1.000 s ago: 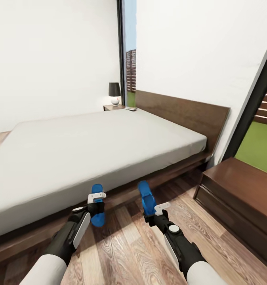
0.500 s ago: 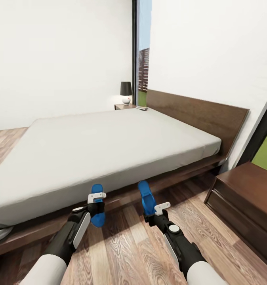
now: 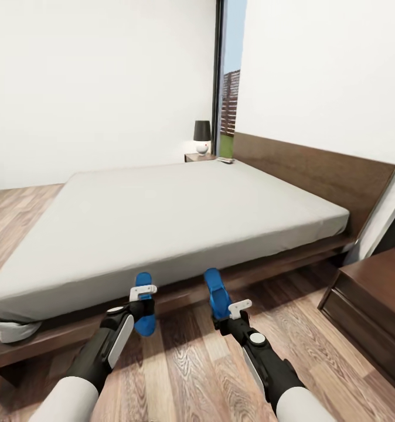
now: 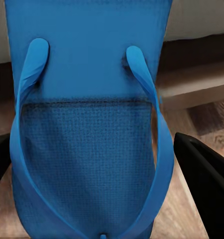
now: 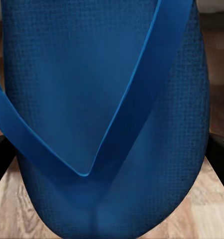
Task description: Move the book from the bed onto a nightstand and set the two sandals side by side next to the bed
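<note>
Two bright blue sandals are held above the wood floor in front of the bed [image 3: 180, 211]. My left gripper [image 3: 143, 300] is shut on one sandal [image 3: 143, 281], seen close in the left wrist view as a sandal [image 4: 87, 124] with its straps facing the camera between dark fingers [image 4: 206, 184]. My right gripper [image 3: 228, 310] is shut on the other sandal [image 3: 217, 290], which is the sandal [image 5: 107, 99] in the right wrist view. A small flat item [image 3: 225, 159] lies by the far nightstand [image 3: 198, 157]; it is too small to tell whether it is the book.
A near nightstand [image 3: 373, 305] stands low at the right, close to the headboard [image 3: 315, 170]. A black-shaded lamp [image 3: 201, 135] sits on the far nightstand. A pale grey lump [image 3: 13, 331] rests at the bed frame's foot end. Wood floor [image 3: 186, 375] lies beneath both arms.
The camera has turned left, so the bed, window and near nightstand sit further right in the picture. Both grippers keep the same hold on the sandals.
</note>
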You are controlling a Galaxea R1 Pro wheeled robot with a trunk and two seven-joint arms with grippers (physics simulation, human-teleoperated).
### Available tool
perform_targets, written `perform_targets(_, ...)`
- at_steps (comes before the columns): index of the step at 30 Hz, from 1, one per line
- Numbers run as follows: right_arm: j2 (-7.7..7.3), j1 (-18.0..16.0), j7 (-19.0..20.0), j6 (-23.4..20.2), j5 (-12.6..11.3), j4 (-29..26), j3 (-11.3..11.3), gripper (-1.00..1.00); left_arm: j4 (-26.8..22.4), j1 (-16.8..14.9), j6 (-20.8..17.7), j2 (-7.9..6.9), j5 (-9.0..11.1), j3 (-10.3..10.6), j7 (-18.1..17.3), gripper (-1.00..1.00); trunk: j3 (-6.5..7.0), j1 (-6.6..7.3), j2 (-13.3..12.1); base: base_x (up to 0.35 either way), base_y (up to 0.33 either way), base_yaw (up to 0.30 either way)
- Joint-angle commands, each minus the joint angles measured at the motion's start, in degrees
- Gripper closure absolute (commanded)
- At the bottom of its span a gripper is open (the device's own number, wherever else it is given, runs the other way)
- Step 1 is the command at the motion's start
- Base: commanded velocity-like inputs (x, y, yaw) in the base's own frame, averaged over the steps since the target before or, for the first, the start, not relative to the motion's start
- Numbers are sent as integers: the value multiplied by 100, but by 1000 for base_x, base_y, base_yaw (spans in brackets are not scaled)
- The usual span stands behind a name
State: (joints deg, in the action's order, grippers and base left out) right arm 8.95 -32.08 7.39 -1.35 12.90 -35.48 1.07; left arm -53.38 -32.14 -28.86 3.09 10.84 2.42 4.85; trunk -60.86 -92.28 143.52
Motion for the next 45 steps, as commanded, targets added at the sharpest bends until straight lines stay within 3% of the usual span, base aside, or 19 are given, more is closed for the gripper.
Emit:
perform_targets(1,1,0,19,-14,54,-12,-11,100,-6,-3,-23,-3,58,13,51,100,-5,1,2,0,0,270)
perform_targets(19,1,0,-9,-23,57,-12,-19,100,-35,-3,-39,-13,50,-42,67,100,-5,1,2,0,0,271)
perform_targets(22,-1,0,-9,-14,58,-26,-20,100,-20,-3,-47,-129,57,-49,72,100,-5,1,2,0,0,271)
perform_targets(35,-2,0,5,3,55,-52,-28,100,33,-3,-79,-121,84,-21,55,100,-5,1,2,0,0,268)
perform_targets(39,-14,0,23,9,51,-82,-36,100,507,-17,-73,-91,91,-21,68,100,-94,-9,8,0,0,176)
perform_targets(45,-32,0,30,12,37,-91,-43,100,578,-29,-110,-89,94,-22,77,100,-227,-24,16,0,0,16)
